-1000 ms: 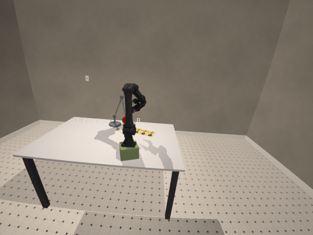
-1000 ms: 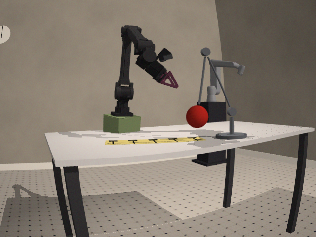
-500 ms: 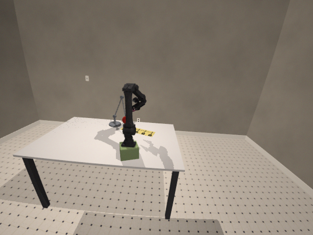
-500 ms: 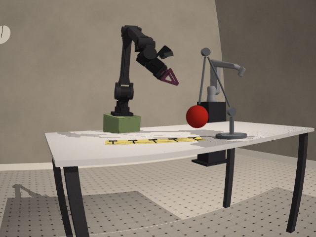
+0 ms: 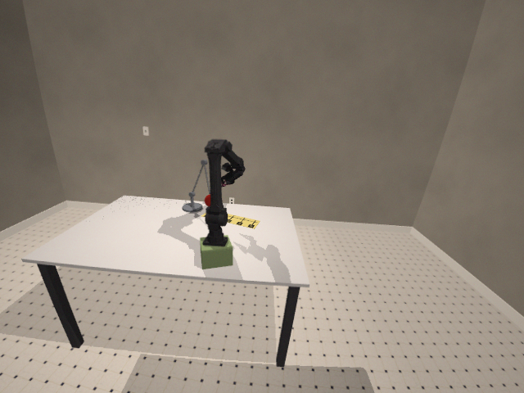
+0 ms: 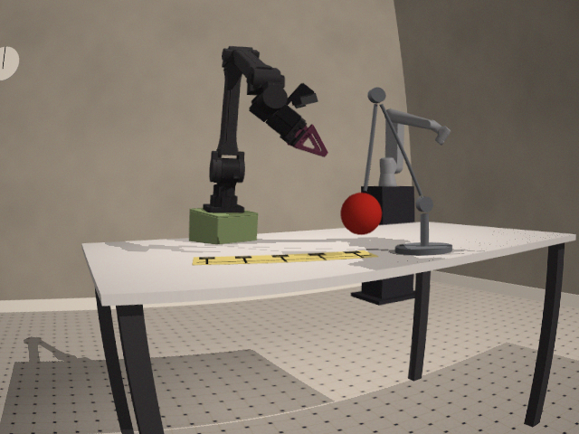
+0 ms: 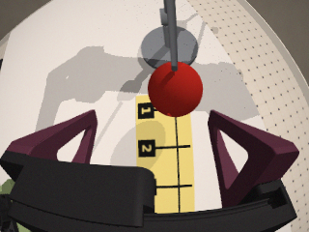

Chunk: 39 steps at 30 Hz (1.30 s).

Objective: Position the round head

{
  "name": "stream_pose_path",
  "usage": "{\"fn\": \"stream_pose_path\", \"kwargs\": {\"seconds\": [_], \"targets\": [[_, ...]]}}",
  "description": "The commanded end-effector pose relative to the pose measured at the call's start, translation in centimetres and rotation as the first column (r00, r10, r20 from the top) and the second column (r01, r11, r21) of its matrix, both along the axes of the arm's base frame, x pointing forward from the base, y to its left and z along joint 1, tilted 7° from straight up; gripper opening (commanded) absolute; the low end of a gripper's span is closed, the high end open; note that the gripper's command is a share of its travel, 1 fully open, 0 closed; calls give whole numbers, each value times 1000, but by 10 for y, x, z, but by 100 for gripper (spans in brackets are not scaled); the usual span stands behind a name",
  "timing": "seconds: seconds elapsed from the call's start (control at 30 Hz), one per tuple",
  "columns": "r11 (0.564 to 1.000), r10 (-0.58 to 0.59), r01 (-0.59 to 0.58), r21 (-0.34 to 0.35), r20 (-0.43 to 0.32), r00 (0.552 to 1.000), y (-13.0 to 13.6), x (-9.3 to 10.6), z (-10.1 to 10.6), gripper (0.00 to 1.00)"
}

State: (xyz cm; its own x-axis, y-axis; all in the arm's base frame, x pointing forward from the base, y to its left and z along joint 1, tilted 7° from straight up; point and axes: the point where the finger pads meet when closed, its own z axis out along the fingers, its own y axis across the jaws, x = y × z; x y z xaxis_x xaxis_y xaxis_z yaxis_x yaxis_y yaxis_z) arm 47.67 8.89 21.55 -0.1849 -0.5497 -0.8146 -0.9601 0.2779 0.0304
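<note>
The arm [image 5: 216,182] [image 6: 230,112] arches forward, claw [image 6: 317,151] [image 7: 153,116] open and tilted downward.

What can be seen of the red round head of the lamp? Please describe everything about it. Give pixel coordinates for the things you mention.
The glossy-looking red ball-shaped head [image 5: 208,200] [image 6: 361,213] [image 7: 175,89] appears smooth and hard, perhaps plastic or painted. It hangs from the lower end of a thin grey rod [image 6: 370,149] [image 7: 172,41], its only visible contact. It is clear of the white tabletop [image 5: 139,237] [image 6: 154,275] [image 7: 116,103], near the number-1 end of the yellow strip [image 5: 243,222] [image 6: 261,259] [image 7: 166,166]. No switch or bulb shows.
</note>
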Motion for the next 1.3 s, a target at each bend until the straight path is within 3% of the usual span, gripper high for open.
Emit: {"fn": "stream_pose_path", "kwargs": {"seconds": [0.0,0.93,1.27], "targets": [[1000,0,0,0,12,1000,0,1,4,100],[1000,0,0,-1,11,1000,0,1,5,100],[999,21,-18,-37,85,996,8,17,29,100]]}}
